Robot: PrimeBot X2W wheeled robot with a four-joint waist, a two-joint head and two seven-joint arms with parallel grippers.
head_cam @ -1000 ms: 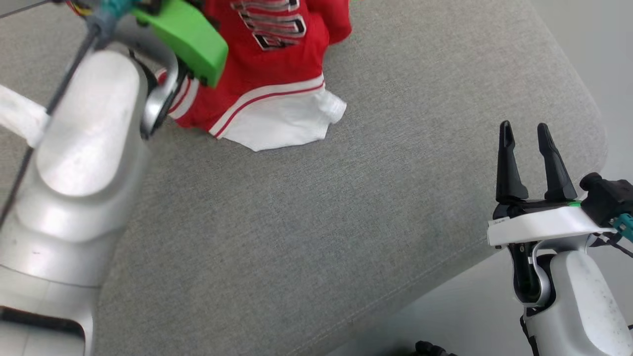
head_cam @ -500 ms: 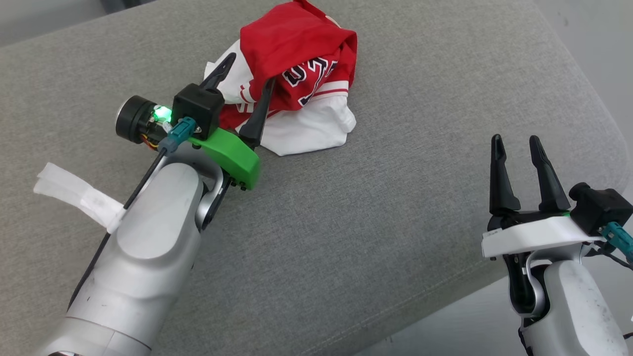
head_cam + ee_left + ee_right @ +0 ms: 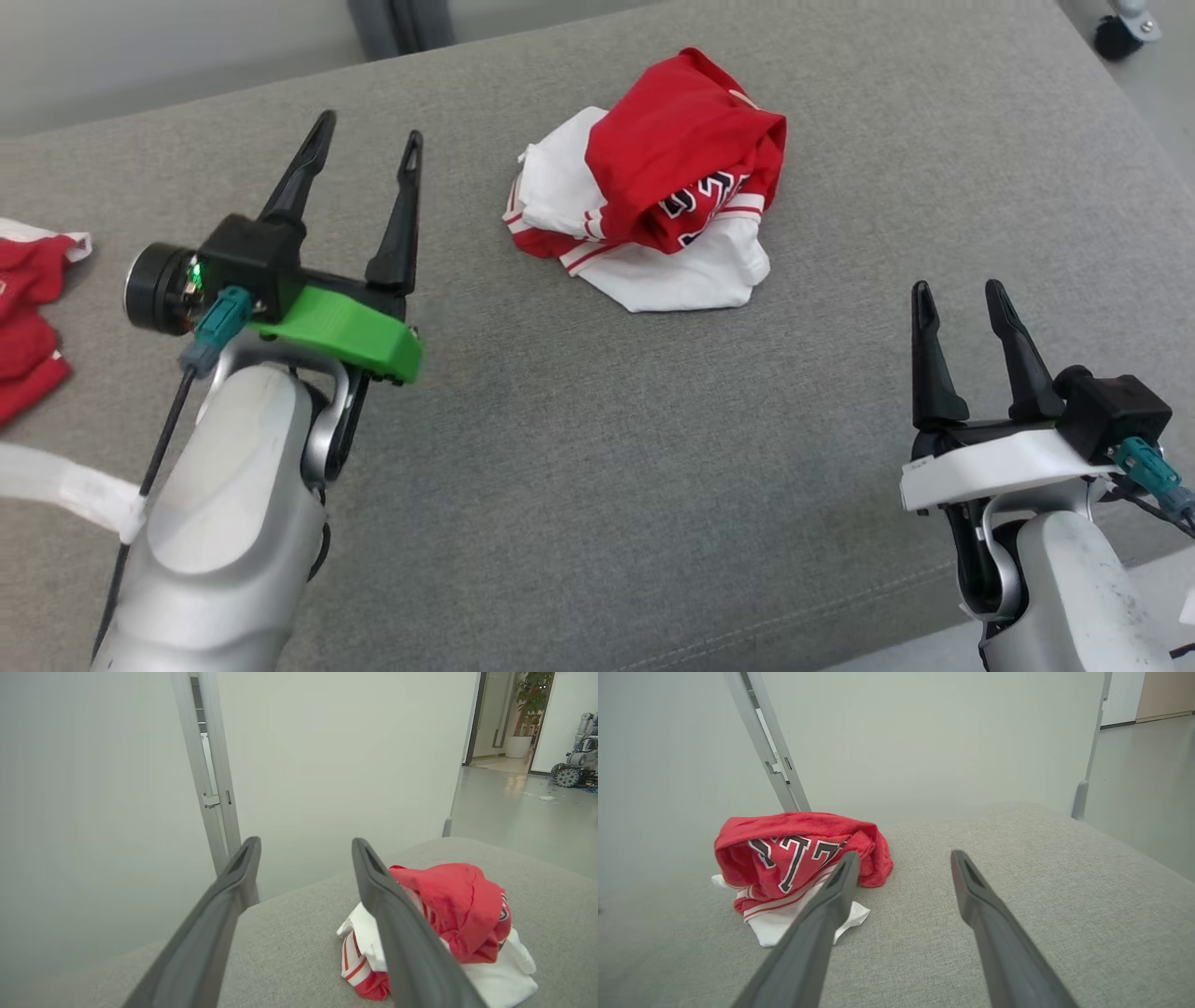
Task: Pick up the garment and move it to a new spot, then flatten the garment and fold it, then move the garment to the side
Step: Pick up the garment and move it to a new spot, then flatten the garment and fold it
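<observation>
Both our left gripper [image 3: 369, 128] and right gripper [image 3: 957, 287] have jaws apart, empty. The crumpled red-and-white cloth jersey [image 3: 672, 187] looks soft and floppy; we should pinch its white edge [image 3: 686, 285].

Gaping gripper [image 3: 306, 842] — crumpled red-and-white garment [image 3: 448, 900] beyond

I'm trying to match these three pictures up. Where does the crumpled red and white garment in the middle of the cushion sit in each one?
Head view: the garment lies at the upper middle, on the grey cushion.
Left wrist view: the garment sits at the lower right.
Right wrist view: the garment sits left of the middle.
Shared landmark: the grey upright post stands behind the cushion in all three.
</observation>
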